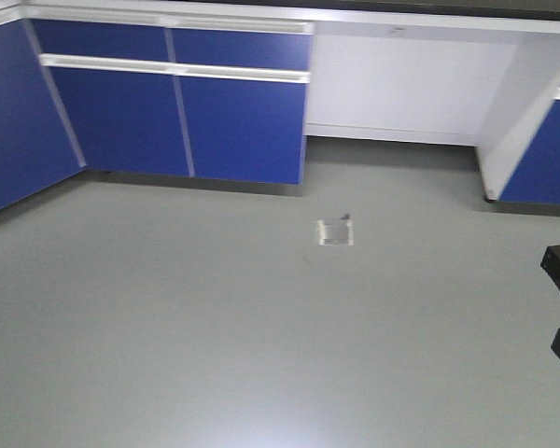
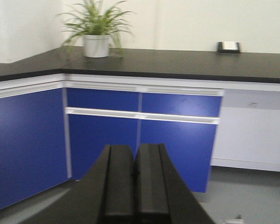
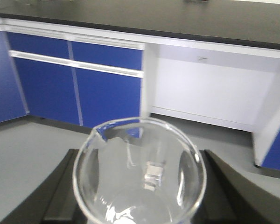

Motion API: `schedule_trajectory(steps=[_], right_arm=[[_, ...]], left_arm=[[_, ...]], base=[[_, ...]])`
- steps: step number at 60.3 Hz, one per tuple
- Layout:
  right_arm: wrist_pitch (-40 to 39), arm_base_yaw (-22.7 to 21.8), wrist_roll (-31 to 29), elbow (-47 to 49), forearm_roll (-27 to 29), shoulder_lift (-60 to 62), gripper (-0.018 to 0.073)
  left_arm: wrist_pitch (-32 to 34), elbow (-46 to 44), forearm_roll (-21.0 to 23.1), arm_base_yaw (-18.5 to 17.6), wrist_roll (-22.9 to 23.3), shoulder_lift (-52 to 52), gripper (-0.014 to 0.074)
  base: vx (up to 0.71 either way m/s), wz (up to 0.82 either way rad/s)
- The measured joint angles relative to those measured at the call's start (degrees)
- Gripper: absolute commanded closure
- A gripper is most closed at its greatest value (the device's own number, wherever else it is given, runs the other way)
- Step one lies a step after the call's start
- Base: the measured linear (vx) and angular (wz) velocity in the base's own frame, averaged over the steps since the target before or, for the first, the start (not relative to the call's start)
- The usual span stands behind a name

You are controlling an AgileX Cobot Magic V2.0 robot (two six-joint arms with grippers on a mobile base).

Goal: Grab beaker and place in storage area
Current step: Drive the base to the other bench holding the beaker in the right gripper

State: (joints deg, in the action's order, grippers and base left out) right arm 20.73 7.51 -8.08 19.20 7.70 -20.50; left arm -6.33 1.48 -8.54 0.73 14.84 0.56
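Nearest the right wrist camera, a small clear glass beaker (image 3: 140,172) with a pouring lip on its left rim is pinched between the broad black fingers (image 3: 60,191) of the right gripper (image 3: 141,205), held above the smooth grey floor (image 3: 28,154). Only the left wrist view shows the left gripper (image 2: 134,177), its two black fingers pressed together on nothing. Beyond it is the top of the long matte-black benchtop (image 2: 177,63), with a green plant in a white pot (image 2: 97,32) at the far left corner and a small black box with a white face (image 2: 229,46) by the wall to the right. The front view best shows the wide open floor, with a small square metal plate (image 1: 335,231) set in it. Beyond the floor are glossy blue cabinet doors (image 1: 177,117) and a white knee recess (image 1: 401,93).
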Motion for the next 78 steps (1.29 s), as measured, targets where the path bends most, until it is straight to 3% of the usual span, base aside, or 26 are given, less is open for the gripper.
schedule_trajectory(steps=[44,78], right_arm=[[0.0,0.0,0.0,0.0,0.0,0.0,0.0563],[0.0,0.0,0.0,0.0,0.0,0.0,0.0563]], left_arm=[[0.0,0.0,0.0,0.0,0.0,0.0,0.0605],[0.0,0.0,0.0,0.0,0.0,0.0,0.0605]], base=[[0.23,-0.66],[0.31,-0.17]])
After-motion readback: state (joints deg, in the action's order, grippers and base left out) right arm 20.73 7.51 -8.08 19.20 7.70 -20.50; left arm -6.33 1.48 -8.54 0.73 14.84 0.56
